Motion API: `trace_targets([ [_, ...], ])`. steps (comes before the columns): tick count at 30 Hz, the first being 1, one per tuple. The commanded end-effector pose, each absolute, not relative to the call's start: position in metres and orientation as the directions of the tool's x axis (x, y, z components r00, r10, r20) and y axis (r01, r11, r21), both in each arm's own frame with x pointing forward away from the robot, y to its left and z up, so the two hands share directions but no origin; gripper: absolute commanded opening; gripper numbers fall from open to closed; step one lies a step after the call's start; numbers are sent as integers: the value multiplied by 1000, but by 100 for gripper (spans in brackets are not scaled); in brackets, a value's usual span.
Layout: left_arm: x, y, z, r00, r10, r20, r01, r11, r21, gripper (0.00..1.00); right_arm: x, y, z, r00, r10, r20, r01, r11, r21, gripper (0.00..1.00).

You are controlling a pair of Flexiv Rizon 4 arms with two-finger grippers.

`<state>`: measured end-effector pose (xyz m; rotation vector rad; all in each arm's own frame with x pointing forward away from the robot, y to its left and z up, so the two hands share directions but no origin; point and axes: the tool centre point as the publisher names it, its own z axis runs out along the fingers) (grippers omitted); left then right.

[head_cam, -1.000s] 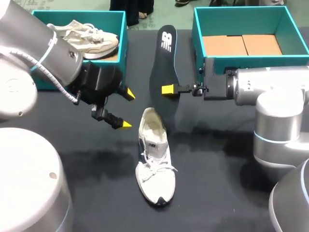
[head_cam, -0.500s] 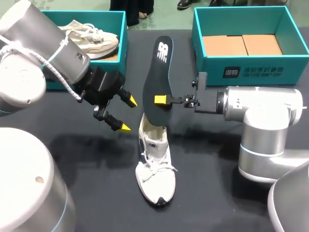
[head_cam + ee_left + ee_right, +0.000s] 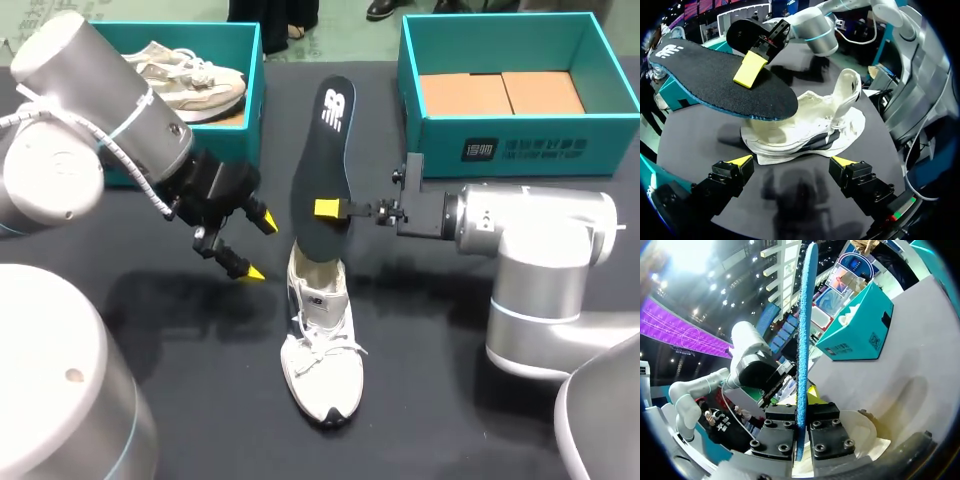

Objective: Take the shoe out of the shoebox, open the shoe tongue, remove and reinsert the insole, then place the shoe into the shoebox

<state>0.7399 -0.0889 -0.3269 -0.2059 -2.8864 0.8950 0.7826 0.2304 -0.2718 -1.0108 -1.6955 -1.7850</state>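
Head view. My right gripper (image 3: pixel 328 208) comes in from the right and pinches the insole (image 3: pixel 322 150) nearer its lower end, one yellow tip flat on its dark face. The insole is black with a white logo at the far end. It stands tilted, its lower end over the heel opening of the shoe (image 3: pixel 320 345); contact there, cannot tell. The shoe is white, laced, upright on its sole near the middle of the black table (image 3: pixel 430 400), toe towards me. My left gripper (image 3: pixel 258 245) hangs just left of the shoe's heel — fingers spread, nothing between them. A teal shoebox (image 3: pixel 252 70) at far left holds a second pale shoe (image 3: pixel 190 75); another teal shoebox (image 3: pixel 500 150) at far right shows a brown floor.

Left wrist view. The shoe lies ahead of my spread fingers, seen from the side: cream upper, dark stripe low along the sole. The insole's grainy black face with its blue edge hangs over the shoe's opening.

Right wrist view. The insole is seen edge-on — a thin blue line clamped between my two pads. The shoe's white collar is just under the gripper.
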Motion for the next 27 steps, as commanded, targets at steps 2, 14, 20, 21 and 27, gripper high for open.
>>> trace_targets([
  [2, 743, -96, -340, -984, 168, 59, 107, 823, -558, 100, 784, 247, -278, -630, 139, 764, 754, -126, 644, 0],
  [14, 743, -99, -345, -980, 195, 33, 148, 833, -533, 100, 785, 249, -284, -632, 142, 761, 748, -145, 648, 0],
  [20, 745, -103, -355, -980, 195, 36, 146, 833, -533, 100, 791, 246, -290, -637, 133, 760, 745, -151, 650, 0],
  [21, 745, -104, -356, -980, 193, 37, 144, 834, -532, 100, 792, 244, -291, -640, 129, 757, 741, -155, 653, 0],
  [27, 743, -105, -359, -989, 147, 30, 109, 841, -530, 100, 793, 240, -290, -653, 127, 747, 731, -154, 665, 0],
])
